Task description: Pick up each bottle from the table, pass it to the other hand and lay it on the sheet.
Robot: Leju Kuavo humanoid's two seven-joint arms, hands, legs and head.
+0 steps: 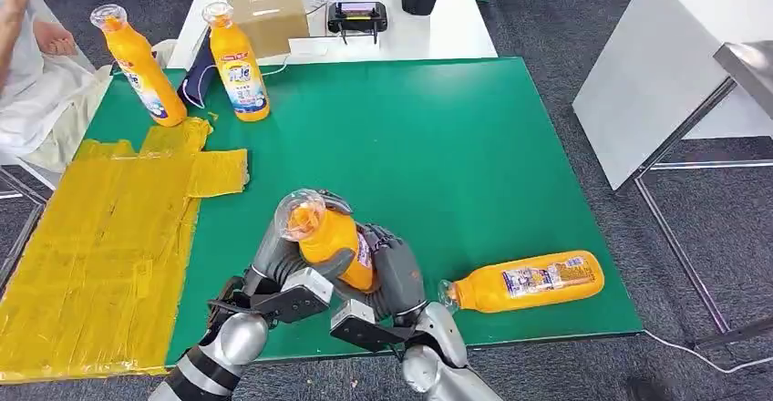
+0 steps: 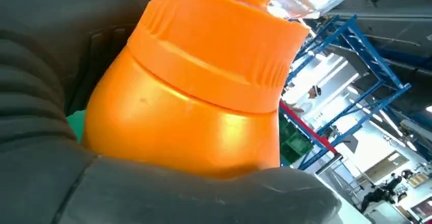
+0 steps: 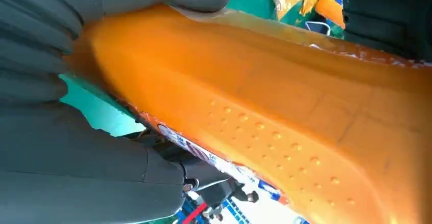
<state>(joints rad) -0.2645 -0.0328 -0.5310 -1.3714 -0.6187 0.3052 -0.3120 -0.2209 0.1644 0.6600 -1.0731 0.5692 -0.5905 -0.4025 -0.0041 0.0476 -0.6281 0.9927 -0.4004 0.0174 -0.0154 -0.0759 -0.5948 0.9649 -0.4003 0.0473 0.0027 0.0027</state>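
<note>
4 orange bottles on or over the green table (image 1: 474, 146). 1 is held bottle (image 1: 330, 241), raised above the table's near edge, between both robot hands. Long axis tilted: clear cap leans up and toward the yellow sheet (image 1: 100, 246), base angles down toward the right hand. Left hand (image 1: 278, 269) grips the neck and shoulder end; the left wrist view has thick grey fingers (image 2: 168, 196) wrapped under the orange collar, pressed tight to the plastic. Right hand (image 1: 394, 273) grips the lower body; the right wrist view has dark fingers (image 3: 76, 152) folded around the flat, dimpled side of the bottle. Both hands clamped on the same bottle at once, wrists close together.

1 lying bottle (image 1: 524, 282) on its side near the table's near right corner, just beside the right forearm. Long axis runs roughly along the near edge, cap pointing toward the robot's arms, base toward the right edge, label up.

2 standing bottles at the far left: left standing bottle (image 1: 139, 66), leaning a little, at the far end of the sheet; right standing bottle (image 1: 237, 64) upright on bare green just beside it. Caps up on both.

Sheet is wrinkled yellow, covers the table's left side.

Beyond: white table (image 1: 428, 32) with a cardboard box (image 1: 266, 14), a black handheld device (image 1: 357, 16). A person's white sleeve (image 1: 32, 82) at far left.
</note>
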